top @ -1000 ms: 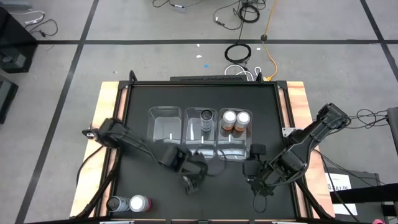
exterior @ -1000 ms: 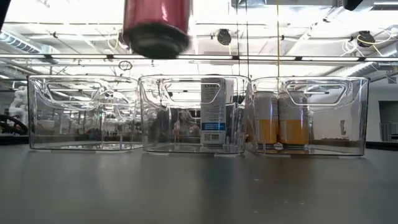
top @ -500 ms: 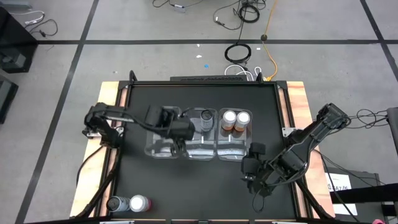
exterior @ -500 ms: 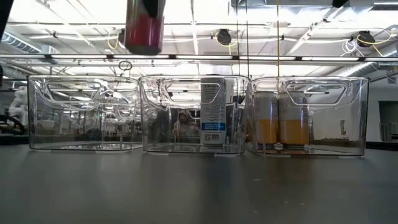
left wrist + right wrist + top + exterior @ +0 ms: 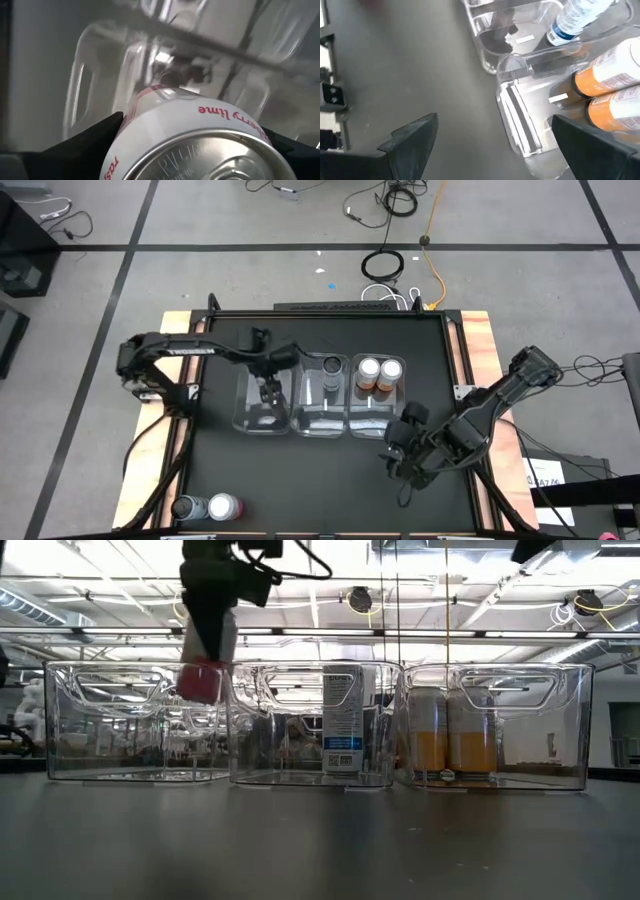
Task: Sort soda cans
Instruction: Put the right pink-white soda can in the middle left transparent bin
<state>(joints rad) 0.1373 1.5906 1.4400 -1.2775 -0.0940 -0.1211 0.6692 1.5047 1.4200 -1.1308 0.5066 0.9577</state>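
Observation:
My left gripper hangs over the left clear bin, shut on a pink-red soda can with a white upper band. Two orange cans stand in the right bin. One white container with a blue label stands in the middle bin. A grey can and a pink-red can stand near the table's near left corner. My right gripper is open and waits above the table, near of the right bin. My left gripper pinches the pink-red can between its two fingers on the sides of its upper part, just below the silvery top. The fingers come from above, pointing down. The can hangs lifted clear, slightly tilted, its bottom below the left bin's rim.
Three clear plastic bins sit side by side in the table's middle; the right bin's handle wall faces my right gripper. Wooden strips edge the black table top. Bare black surface lies between the bins and the near edge.
My left gripper has carried the pink-red can from the table's near middle toward the far left, over the left bin, and lowered it until its bottom dips into the bin. My right gripper has drifted slightly toward the table's left.

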